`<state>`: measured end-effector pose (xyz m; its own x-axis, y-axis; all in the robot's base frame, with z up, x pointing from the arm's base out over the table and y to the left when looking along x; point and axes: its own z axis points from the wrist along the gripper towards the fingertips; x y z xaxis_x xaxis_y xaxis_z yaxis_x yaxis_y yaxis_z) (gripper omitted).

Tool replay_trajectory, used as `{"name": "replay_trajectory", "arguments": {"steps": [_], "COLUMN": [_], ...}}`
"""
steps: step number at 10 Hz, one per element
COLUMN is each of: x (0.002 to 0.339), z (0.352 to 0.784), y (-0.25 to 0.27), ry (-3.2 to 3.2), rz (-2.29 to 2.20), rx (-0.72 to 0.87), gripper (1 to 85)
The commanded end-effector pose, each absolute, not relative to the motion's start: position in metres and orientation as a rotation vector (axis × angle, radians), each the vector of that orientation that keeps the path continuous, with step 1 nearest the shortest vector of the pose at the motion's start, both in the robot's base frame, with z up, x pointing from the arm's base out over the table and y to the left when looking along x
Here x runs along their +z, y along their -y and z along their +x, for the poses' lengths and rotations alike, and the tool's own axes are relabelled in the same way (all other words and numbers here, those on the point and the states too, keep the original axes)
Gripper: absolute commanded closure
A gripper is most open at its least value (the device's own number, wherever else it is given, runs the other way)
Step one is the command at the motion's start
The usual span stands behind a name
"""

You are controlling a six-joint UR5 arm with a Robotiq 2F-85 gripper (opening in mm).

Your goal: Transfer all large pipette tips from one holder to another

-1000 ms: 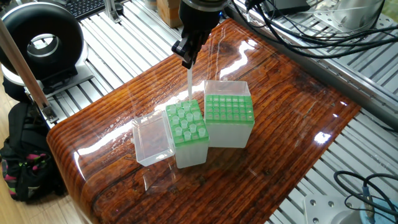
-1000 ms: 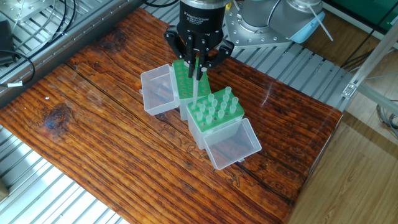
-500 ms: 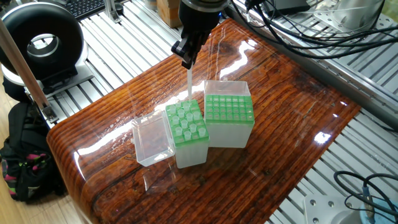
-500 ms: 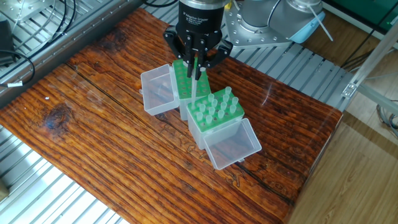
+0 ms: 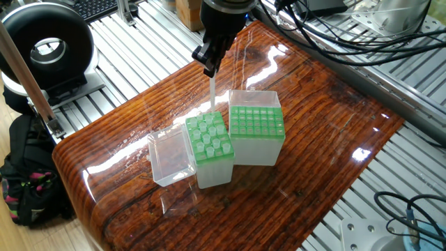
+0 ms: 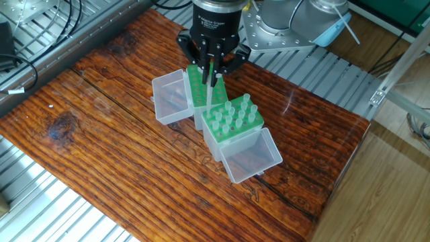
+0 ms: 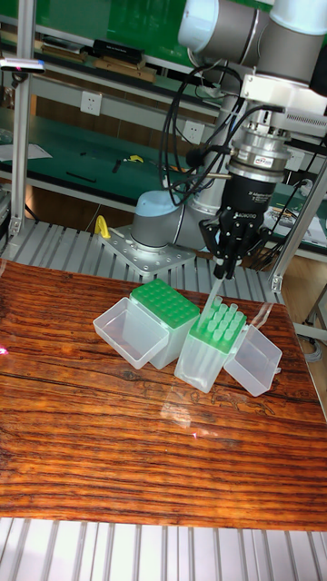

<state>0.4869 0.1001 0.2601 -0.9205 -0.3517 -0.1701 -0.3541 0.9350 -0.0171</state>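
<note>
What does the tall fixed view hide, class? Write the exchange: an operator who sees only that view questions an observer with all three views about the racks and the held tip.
Operator: Are any tips sunk in the flat-topped rack?
Observer: None. The one fixed view looks down on the empty rack, and every hole is bare.
Operator: Is the tip gripped squarely?
Observer: The other fixed view shows the gripper shut on the top of the held tip, which hangs straight down.
Operator: Do the racks touch?
Observer: Seen from above, the rack of tips seems to meet the empty one at a corner, set at an angle to it.
</note>
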Motion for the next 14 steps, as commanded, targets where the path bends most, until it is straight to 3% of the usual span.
{"name": "replay_trajectory", "arguments": {"steps": [1,5,8,9,10,14], "x": [0.257,0.253,0.241,0.246,0.251,0.236], "z": [0.488,0.491,0.506,0.508,0.503,0.489], "y": [-0.105,-0.105,-0.093,-0.088,-0.086,-0.084], "ry": [-2.908,-2.923,-2.929,-2.931,-2.970,-3.129], "rz": [-0.584,-0.582,-0.528,-0.523,-0.457,-0.203], "rx": [0.059,0.048,-0.023,-0.036,-0.029,0.080], "gripper": [56.7,54.3,57.7,65.0,84.0,84.7]}}
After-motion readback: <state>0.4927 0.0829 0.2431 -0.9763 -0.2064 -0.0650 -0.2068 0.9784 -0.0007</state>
